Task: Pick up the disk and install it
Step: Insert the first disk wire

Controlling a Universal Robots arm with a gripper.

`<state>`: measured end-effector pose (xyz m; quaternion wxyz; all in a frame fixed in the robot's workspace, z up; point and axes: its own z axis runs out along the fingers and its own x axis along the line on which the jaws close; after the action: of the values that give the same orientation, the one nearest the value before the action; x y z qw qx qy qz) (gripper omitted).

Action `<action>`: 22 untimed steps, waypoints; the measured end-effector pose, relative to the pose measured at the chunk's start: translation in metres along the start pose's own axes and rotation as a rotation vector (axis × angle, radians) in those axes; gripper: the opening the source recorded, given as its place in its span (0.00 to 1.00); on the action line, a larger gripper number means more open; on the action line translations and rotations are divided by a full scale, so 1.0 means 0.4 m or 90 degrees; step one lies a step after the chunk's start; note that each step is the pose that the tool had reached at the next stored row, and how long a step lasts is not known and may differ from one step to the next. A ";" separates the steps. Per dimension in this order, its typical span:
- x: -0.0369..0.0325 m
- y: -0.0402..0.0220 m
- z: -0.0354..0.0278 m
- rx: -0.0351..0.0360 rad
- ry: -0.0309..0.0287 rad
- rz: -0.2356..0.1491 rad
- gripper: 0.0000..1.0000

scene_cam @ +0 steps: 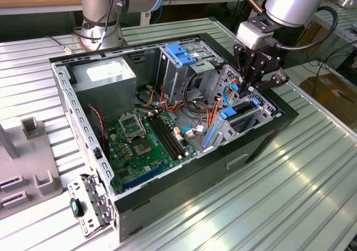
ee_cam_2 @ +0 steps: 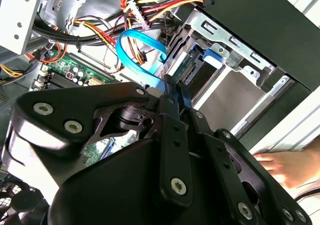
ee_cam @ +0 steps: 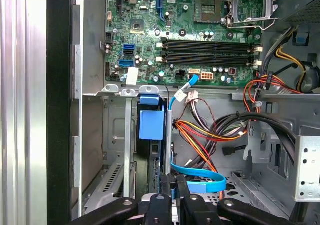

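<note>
Black two-finger gripper (scene_cam: 249, 90) is reaching into the grey metal drive bay (scene_cam: 263, 115) of the open black computer case (scene_cam: 223, 170).
Its fingers (ee_cam: 182, 192) are pressing close together, pinching the end of the bright blue cable beside the blue-framed silver metal disk (scene_cam: 241, 110), which is sitting in that bay toward the exterior view's right, beside the green motherboard (scene_cam: 142, 145).

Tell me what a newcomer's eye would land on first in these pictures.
First comes the open computer case lying on the ribbed metal table, its green motherboard laid bare. Next is the arm's black tool, which hangs at the drive cage at the case's end on the exterior view's right. A bright blue cable curls close beside it.
</note>
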<state>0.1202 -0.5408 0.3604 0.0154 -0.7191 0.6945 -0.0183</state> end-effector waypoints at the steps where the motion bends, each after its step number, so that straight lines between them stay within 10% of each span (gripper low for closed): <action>1: 0.000 0.000 0.000 0.0000 0.0000 0.000 0.16; 6: 0.014 0.003 0.000 0.0003 0.0000 0.000 0.16; 15: 0.034 0.031 0.008 0.0305 -0.0116 -0.002 0.16; 22: 0.040 0.049 0.029 0.0403 -0.0142 -0.006 0.16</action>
<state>0.1015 -0.5573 0.3478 0.0458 -0.7219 0.6897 -0.0323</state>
